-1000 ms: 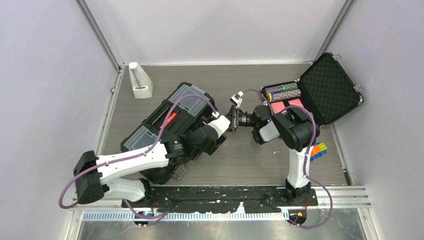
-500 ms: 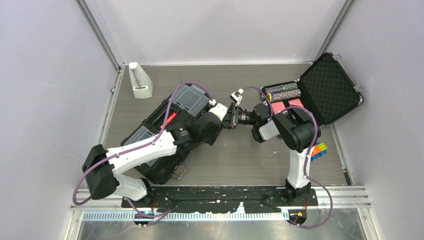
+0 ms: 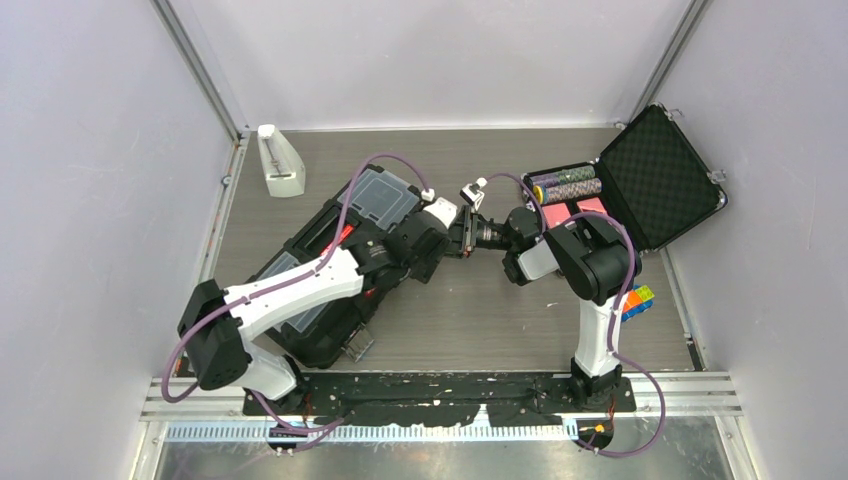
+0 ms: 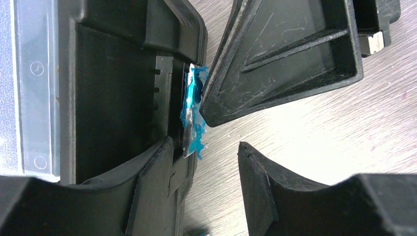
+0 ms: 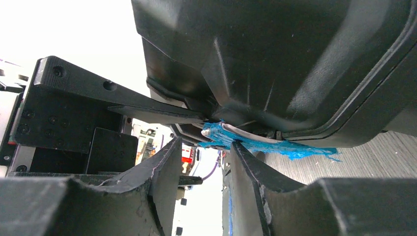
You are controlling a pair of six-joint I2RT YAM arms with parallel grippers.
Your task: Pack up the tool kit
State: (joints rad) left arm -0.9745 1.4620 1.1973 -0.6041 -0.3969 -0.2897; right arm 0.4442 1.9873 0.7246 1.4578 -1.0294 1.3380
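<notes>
Toolbox position: the black toolbox (image 3: 315, 232) lies slanted on the left half of the table (image 3: 480, 310). Its lid is down and its 2 clear lid compartments (image 3: 385, 197) face up. The left arm (image 3: 290, 295) reaches across it.
Blue latch: the latch (image 4: 193, 110) is on the end of the box nearest the middle of the table. It stands out from the wall and looks not yet pressed home.
Left gripper: the left gripper (image 4: 205, 146) has its 2 fingers spread, 1 over the box wall and 1 over the bare table. The latch is just ahead between the tips, and nothing is pinched.
Right gripper: the right gripper (image 5: 206, 143) points in from the opposite side, low under the box edge. Its fingers are parted by a narrow gap and the latch tab sits just at the tips. Whether they touch it, I cannot tell.
Why so: I judge that both arms meet at this 1 latch, 1 to steady the box and 1 to push. Which does which is not clear.
Progress: no loose tools are visible, so probably only the fastening is left.
Surface: grey wood-grain top, matte, with a few small marks.
Other things: an open chip case (image 3: 650, 180) at the back right, a coloured cube (image 3: 637, 300) beside the right arm (image 3: 600, 330), and a white object (image 3: 278, 160) at the back left.
Room: pale plain walls (image 3: 430, 60) on 3 sides, with metal frame rails (image 3: 200, 70).
</notes>
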